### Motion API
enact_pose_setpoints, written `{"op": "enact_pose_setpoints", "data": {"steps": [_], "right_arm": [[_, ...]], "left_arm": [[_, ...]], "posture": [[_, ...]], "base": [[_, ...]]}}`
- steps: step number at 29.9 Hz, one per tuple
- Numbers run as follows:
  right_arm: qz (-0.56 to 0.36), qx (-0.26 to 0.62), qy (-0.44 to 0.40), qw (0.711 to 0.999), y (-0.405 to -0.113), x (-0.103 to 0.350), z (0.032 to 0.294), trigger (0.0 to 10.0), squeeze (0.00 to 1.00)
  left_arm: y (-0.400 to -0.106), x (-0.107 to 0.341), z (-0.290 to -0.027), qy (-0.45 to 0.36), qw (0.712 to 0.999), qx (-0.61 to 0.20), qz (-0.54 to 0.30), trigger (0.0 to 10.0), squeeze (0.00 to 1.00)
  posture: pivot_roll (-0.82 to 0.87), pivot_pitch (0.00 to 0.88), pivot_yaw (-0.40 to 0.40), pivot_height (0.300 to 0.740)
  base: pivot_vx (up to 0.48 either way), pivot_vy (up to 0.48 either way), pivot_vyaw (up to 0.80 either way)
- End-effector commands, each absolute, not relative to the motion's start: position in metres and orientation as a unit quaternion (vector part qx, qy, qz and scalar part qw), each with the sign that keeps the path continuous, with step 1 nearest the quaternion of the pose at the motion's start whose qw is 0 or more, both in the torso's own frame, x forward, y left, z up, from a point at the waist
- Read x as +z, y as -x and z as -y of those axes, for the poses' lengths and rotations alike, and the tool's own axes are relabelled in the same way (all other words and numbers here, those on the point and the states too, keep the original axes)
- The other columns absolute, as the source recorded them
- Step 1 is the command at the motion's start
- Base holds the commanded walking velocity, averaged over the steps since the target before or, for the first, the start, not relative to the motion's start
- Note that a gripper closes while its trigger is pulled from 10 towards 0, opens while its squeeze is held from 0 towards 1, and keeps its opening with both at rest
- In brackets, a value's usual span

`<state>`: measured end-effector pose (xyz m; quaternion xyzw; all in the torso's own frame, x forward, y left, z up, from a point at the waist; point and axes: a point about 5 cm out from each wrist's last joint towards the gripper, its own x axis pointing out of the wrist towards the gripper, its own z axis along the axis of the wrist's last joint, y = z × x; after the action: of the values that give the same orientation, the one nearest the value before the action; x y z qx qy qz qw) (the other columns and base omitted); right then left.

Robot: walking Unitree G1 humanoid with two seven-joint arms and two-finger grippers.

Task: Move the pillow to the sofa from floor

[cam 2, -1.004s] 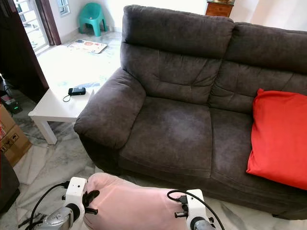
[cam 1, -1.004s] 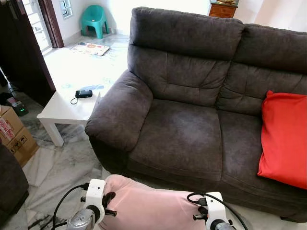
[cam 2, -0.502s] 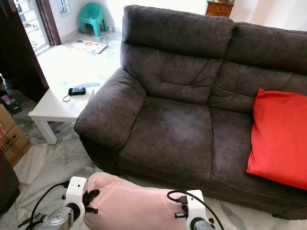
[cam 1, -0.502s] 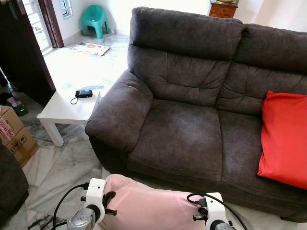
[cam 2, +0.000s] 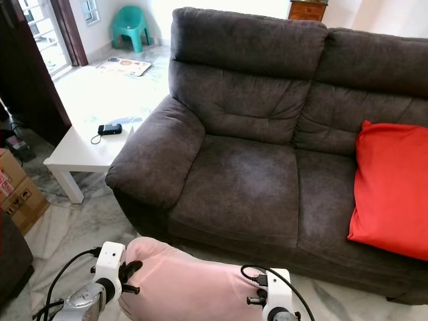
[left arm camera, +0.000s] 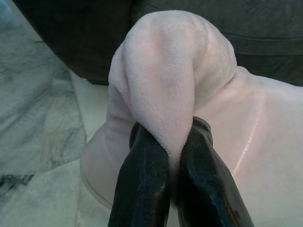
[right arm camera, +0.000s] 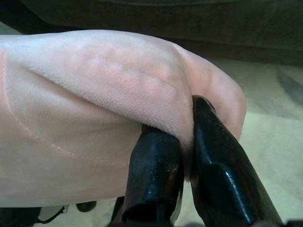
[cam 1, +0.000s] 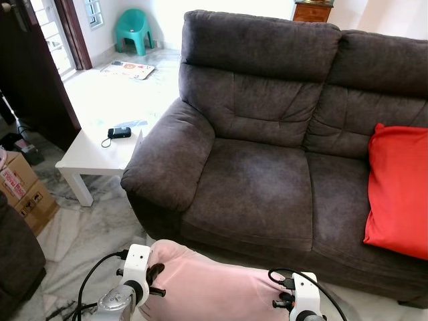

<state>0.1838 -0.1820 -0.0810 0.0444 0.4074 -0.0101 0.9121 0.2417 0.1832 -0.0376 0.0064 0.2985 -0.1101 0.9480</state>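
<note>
A marble floor (cam 1: pixel 87 227) is spreading out in front of a dark grey sofa (cam 1: pixel 261 174), with a white side table (cam 1: pixel 93 154) standing just beside the sofa's left arm and a red cushion (cam 1: pixel 398 190) leaning at the right end of the seat. The pink pillow (cam 1: pixel 207 287) is hanging low in front of the sofa's front edge, below seat level and not yet on the cushions. The left gripper (left arm camera: pixel 173 156) is pinching a bunched fold at the pillow's left end, its fingers closed tight on the plush. The right gripper (right arm camera: pixel 187 146) is clamping the right end the same way. Both holds are taking only a thin pinch of soft fabric, so the pillow could be slipping free during the lift. If raised too little, its sagging middle might be catching on the seat's front edge and tugging out of one grip.
</note>
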Motion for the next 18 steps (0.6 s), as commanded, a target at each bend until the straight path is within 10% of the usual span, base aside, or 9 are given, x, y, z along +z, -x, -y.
{"op": "enact_pose_setpoints", "data": {"steps": [1, 18], "right_arm": [[-0.392, -0.062, -0.053, 0.916, -0.184, -0.078, 0.201, 10.0, 0.00], [-0.368, -0.031, -0.077, 0.926, -0.198, -0.072, 0.184, 10.0, 0.00]], "left_arm": [[-0.249, -0.030, -0.204, -0.026, 0.953, -0.078, -0.293, 10.0, 0.00], [-0.259, -0.029, -0.190, -0.031, 0.945, -0.100, -0.309, 10.0, 0.00]], "posture": [[0.07, 0.000, -0.012, 0.740], [0.06, 0.000, -0.008, 0.740]], "base": [[0.000, 0.000, 0.00], [0.000, 0.000, 0.00]]}}
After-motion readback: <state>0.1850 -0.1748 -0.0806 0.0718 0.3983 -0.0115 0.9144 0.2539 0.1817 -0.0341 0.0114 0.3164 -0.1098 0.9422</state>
